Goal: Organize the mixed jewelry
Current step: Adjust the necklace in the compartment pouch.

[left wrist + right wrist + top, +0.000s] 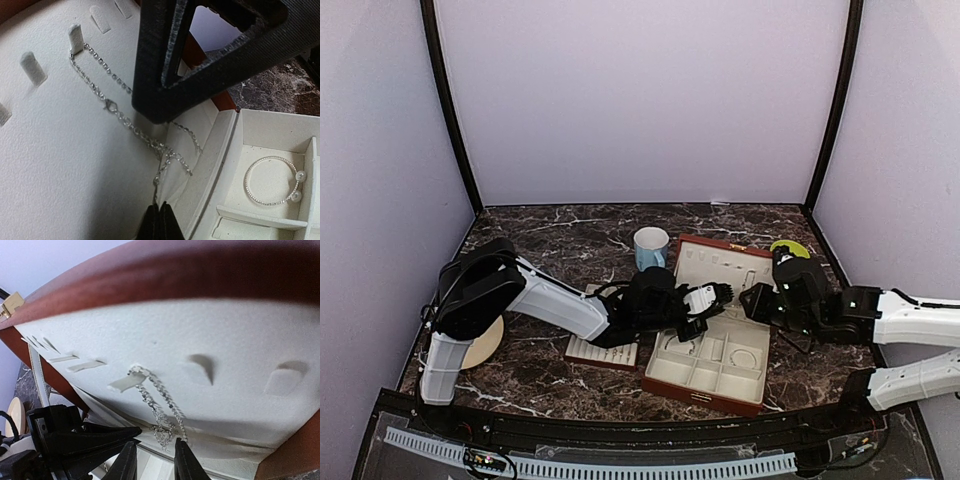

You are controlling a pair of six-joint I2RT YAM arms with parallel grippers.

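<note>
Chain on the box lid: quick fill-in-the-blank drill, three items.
1. The chain hangs from a tab on the ____ of the box.
2. The bangle ends in ____ pearl-like beads.
3. The left fingers at the chain's lower end are ____.
Missing: lid; two; shut.
</note>
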